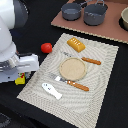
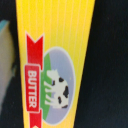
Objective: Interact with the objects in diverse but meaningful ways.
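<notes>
Hovering: gripper [image 1: 21, 75] over butter packet [image 2: 55, 55] (jaws mostly hidden) | tomato [image 1: 46, 47] nearby

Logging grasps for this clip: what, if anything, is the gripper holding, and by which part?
Cannot be told. The gripper is hidden behind the arm, low over the yellow butter packet; the wrist view shows only the packet's label and a grey finger at the left edge.

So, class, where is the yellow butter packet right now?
The yellow butter packet lies at the exterior view's left, off the striped mat's edge, under the robot's wrist; it fills the wrist view.

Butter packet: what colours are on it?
Yellow butter packet with a red ribbon and a black-and-white cow; clearest in the wrist view.
</notes>
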